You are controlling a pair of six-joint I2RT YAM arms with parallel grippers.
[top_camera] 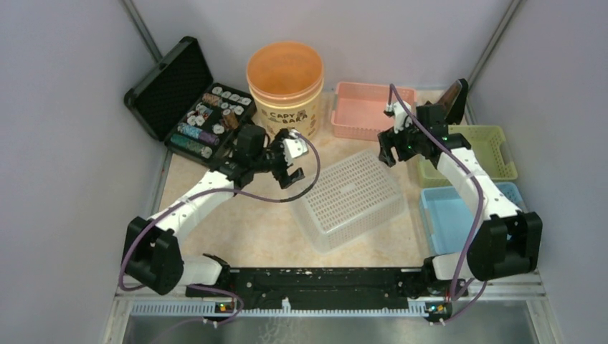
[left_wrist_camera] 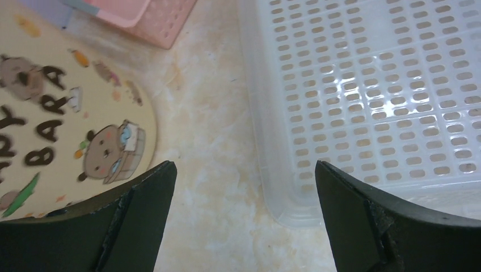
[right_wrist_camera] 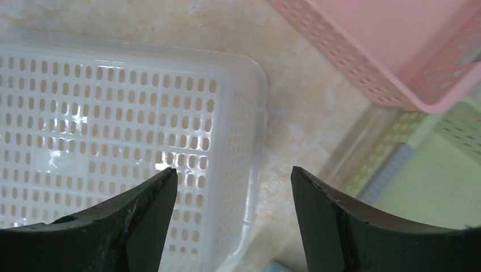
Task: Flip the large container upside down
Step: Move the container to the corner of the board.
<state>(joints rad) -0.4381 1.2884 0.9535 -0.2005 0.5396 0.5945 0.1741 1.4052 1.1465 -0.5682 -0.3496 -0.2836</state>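
The large container [top_camera: 351,197] is a clear white perforated basket in the middle of the table, lying with its holed base facing up and its rim on the table. My left gripper [top_camera: 290,168] hovers open just off its far left corner. In the left wrist view the left gripper [left_wrist_camera: 244,167] is empty, with the basket's corner [left_wrist_camera: 368,85] below its right finger. My right gripper [top_camera: 391,150] hangs open above the basket's far right corner. In the right wrist view the right gripper [right_wrist_camera: 232,170] straddles the basket's edge [right_wrist_camera: 102,113] from above without touching it.
An orange tub [top_camera: 285,86] with capybara print stands behind the left gripper. A pink basket [top_camera: 373,107] sits at the back, with a green basket [top_camera: 480,150] and a blue one [top_camera: 452,215] along the right side. An open black case [top_camera: 186,100] of small items lies at the back left.
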